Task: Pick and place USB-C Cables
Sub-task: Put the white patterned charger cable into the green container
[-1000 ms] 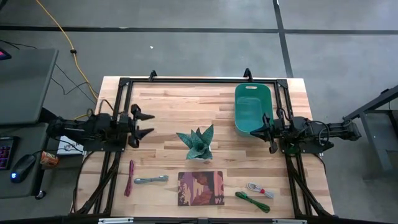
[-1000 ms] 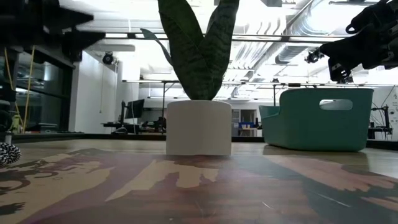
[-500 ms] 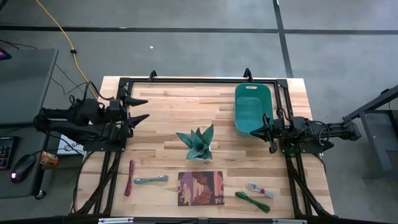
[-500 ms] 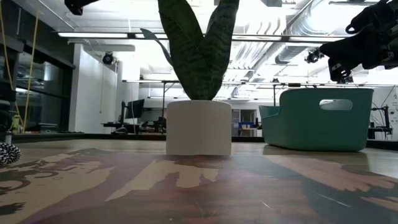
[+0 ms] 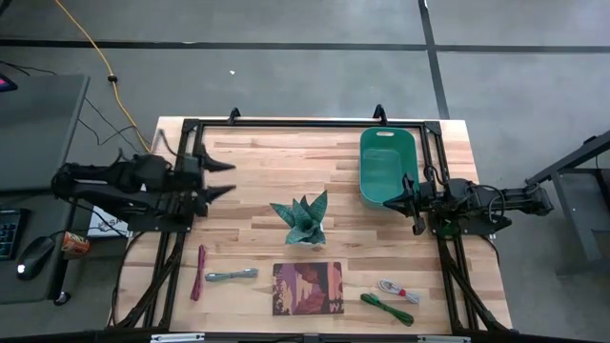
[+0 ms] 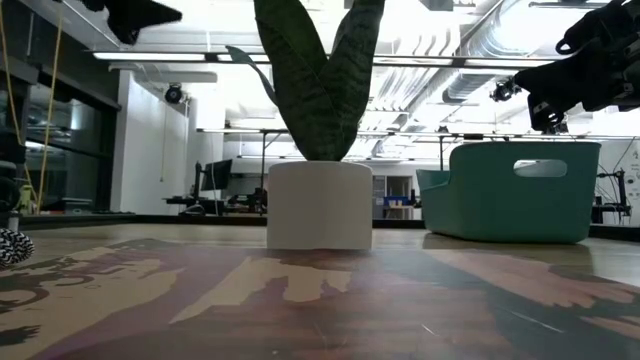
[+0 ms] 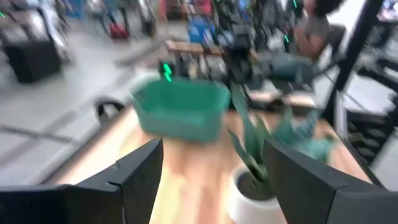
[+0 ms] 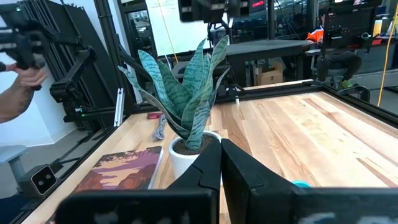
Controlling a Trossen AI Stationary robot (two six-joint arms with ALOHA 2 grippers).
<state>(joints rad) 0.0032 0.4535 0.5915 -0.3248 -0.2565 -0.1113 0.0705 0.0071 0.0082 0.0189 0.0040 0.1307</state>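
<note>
The four cables lay along the near edge of the counter [image 5: 248, 143], in two pairs split by the book [image 5: 307, 288]. On the left side, the dark red cable [image 5: 198, 272] ran as a thin strip front to back, and the grey cable [image 5: 232, 275] lay just beside it with its long axis across the counter. On the right side, the white cable [image 5: 398, 290] and the green cable [image 5: 386, 309] lay close together, both slanted.

The left hand [image 5: 221, 178] hung over the far left part of the counter with its fingers spread wide and nothing between them. The red and grey cables lay nearly straight toward the near edge from it, well apart from it. By my reading this arm was the nearer one for that pair, and the red cable's front-to-back lie suited a grip across its narrow width.

The right hand [image 5: 408, 200] sat by the near end of the teal bin [image 5: 385, 167], its fingers pressed together and empty in the right wrist view. The white and green cables lay toward the near edge from it, so that pair looked like its share.

The plant [image 5: 302, 221] stood mid-counter between the arms, clear of both paths. The bin seemed the likely drop place, far from the left pair.
</note>
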